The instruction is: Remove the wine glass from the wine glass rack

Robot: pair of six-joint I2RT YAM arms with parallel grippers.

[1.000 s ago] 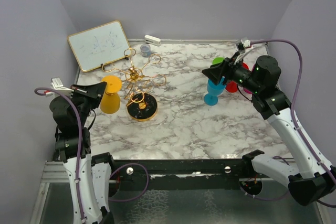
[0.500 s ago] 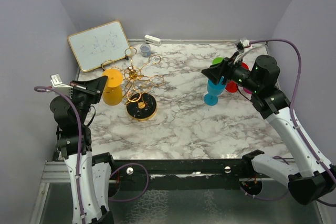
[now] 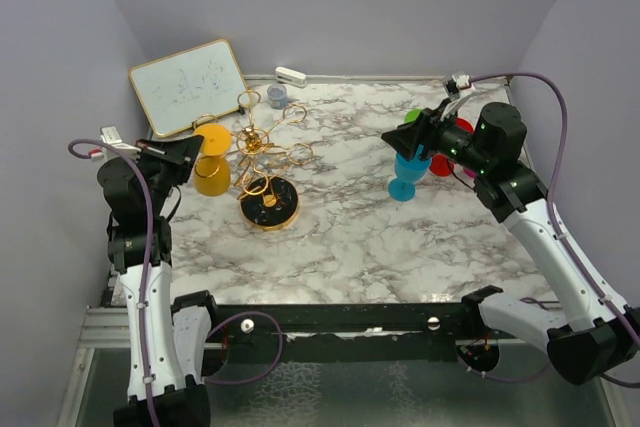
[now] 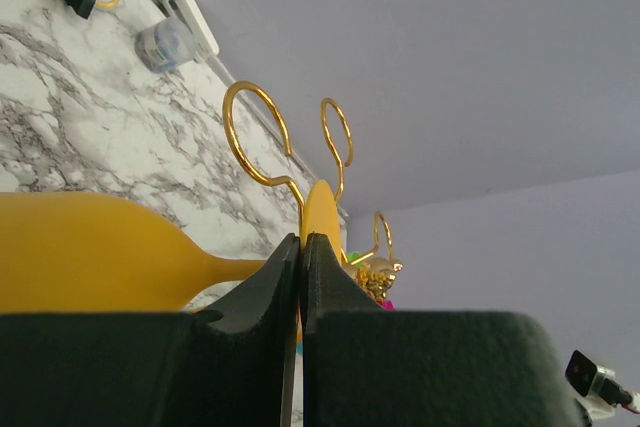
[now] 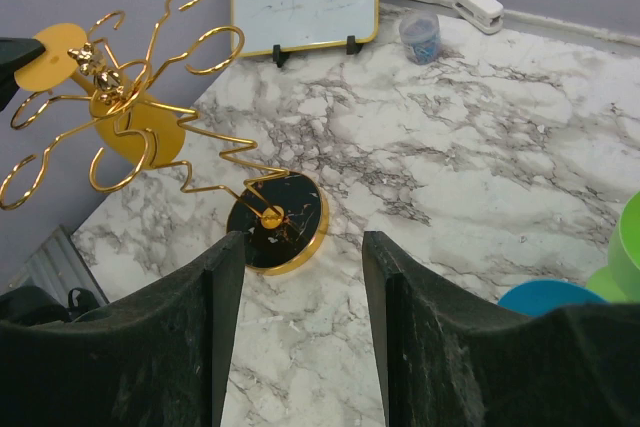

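Observation:
The yellow wine glass (image 3: 211,175) hangs among the looped arms on the left side of the gold wine glass rack (image 3: 256,142). My left gripper (image 3: 192,151) is shut on the edge of the glass's foot. In the left wrist view the jaws press together at the gripper tip (image 4: 302,239), with the yellow foot sticking out above them, the bowl (image 4: 90,262) to the left and gold loops (image 4: 255,137) beyond. My right gripper (image 3: 395,134) hovers open at the right, empty. Its wrist view looks down past the gripper (image 5: 300,247) at the rack's black base (image 5: 278,222).
A blue wine glass (image 3: 405,173) stands under the right gripper, with green (image 3: 415,116), red (image 3: 441,163) and magenta glasses behind it. At the back left are a whiteboard (image 3: 187,85), a small jar (image 3: 277,96) and a white stapler (image 3: 290,75).
The left gripper has carried the yellow glass farther back along the rack's left side, and the rack's arms have shifted slightly with it. The right arm has hardly moved.

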